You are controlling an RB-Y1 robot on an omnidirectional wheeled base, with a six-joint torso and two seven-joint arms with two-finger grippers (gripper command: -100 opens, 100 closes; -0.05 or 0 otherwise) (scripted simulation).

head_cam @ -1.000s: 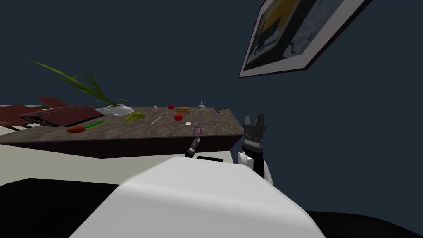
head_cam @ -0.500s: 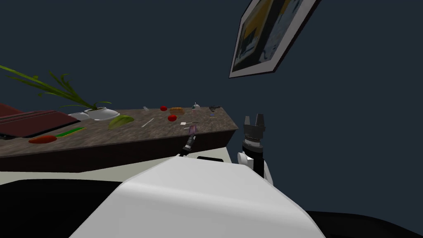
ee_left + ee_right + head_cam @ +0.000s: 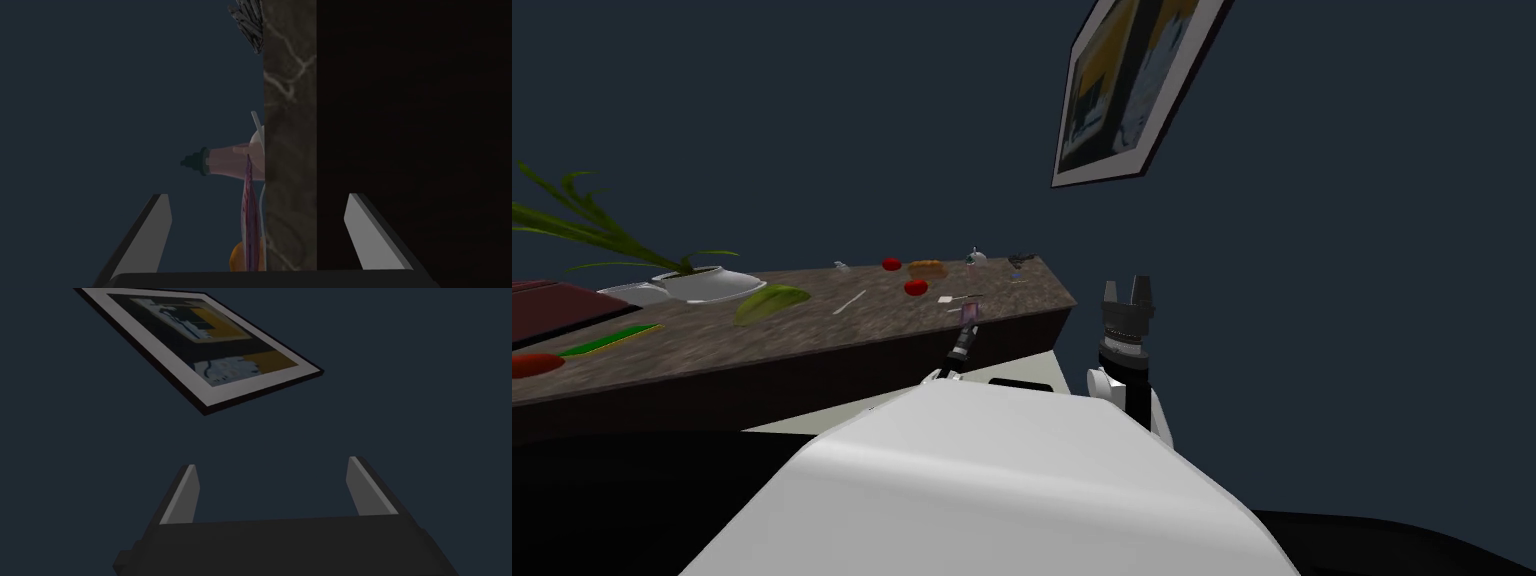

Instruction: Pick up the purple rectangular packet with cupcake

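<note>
On the far left of the brown marbled counter (image 3: pixel 762 345) lie a red thing (image 3: pixel 527 363) and a flat green strip (image 3: pixel 607 340). Next come a long-leaved plant (image 3: pixel 572 215) in a white bowl (image 3: pixel 702 285) and a pale green leaf (image 3: pixel 770 300). Further right sit a small red ball (image 3: pixel 916 287) and, behind it, an orange thing (image 3: pixel 927 268). The purple packet (image 3: pixel 970 312) lies flat on the counter top, close to the front edge and toward the right end. The left gripper (image 3: pixel 257 196) is at that edge, pointing along the top. Its wrist view shows the packet edge-on against the slab, with a pinkish bottle (image 3: pixel 220 162) with a dark green cap standing beyond it. The pincer is spread wide: one finger (image 3: pixel 160 225) is over the top side, the other (image 3: pixel 370 235) is in front of the counter's dark face. The packet is between them and neither finger touches it. Just right of the counter's end, the right gripper (image 3: pixel 1127 292) is held up with its fingers apart, holding nothing.
</note>
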